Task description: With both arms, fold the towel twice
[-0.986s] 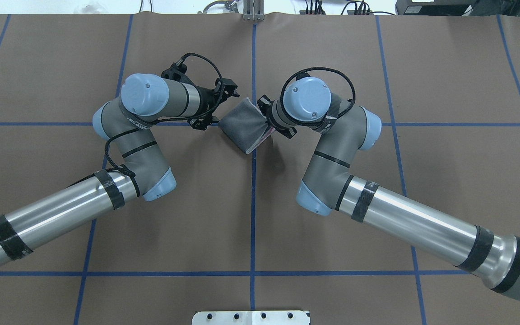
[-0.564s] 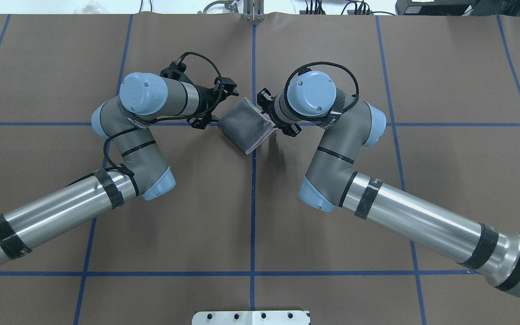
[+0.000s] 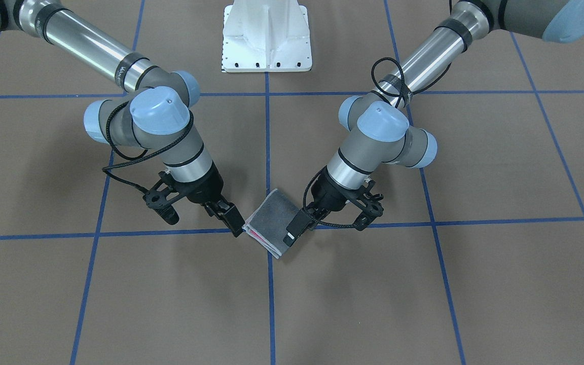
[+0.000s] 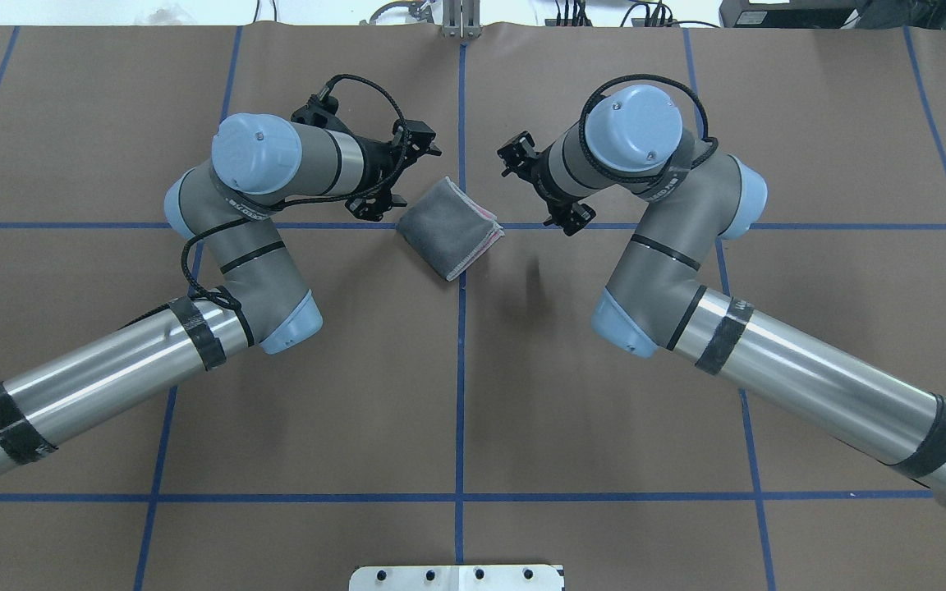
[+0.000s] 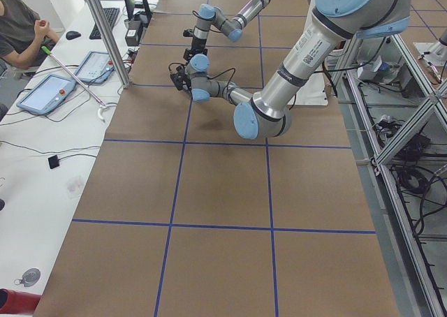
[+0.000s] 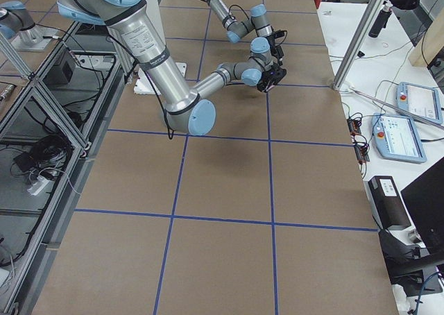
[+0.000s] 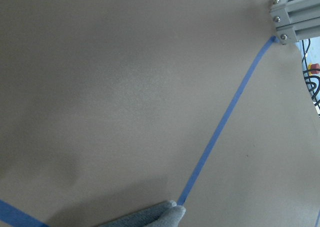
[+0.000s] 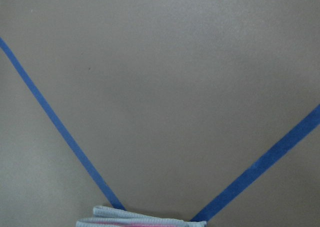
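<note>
Either side of the towel (image 3: 270, 222), left gripper (image 3: 294, 232) and right gripper (image 3: 231, 220) are hovering, left nearer; both jaws wide open.

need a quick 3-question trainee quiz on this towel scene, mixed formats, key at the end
1. True or false: the towel lies spread out in a single layer.
2. Which colour is its upper face? A pink; B dark grey; C white.
3. Which marking does it lie across?
Key: 1 false: it is folded, with stacked edges and pink showing between them. 2 B. 3 The crossing of two blue tape lines.
</note>
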